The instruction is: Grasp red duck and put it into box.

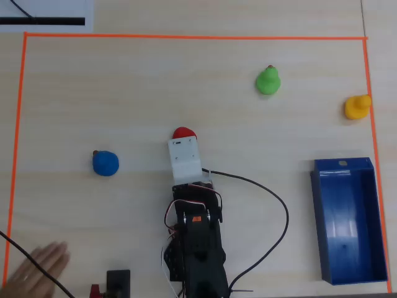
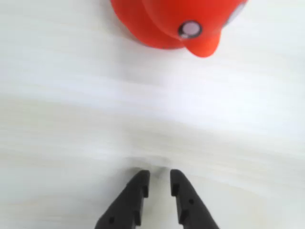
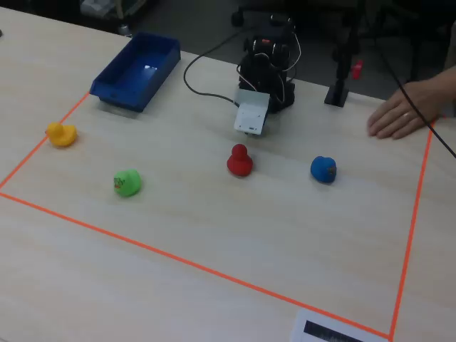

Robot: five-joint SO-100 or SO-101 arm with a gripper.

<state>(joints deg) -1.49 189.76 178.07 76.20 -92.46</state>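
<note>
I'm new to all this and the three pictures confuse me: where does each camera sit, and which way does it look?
Overhead view: hangs above the table, looking straight down; the arm enters from the bottom edge, its white head beside the red duck.
Wrist view: rides on the arm, looking down over the nearly closed hand at the red duck.
Fixed view: stands across the table, facing the arm and a person's hand.
All three share the red duck; the overhead and fixed views share the box.

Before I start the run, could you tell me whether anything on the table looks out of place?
A person's hand rests on the table just inside the orange tape border, near the arm's base. The orange-yellow duck sits right at the tape line. The red duck stands upright; the blue box is empty.
</note>
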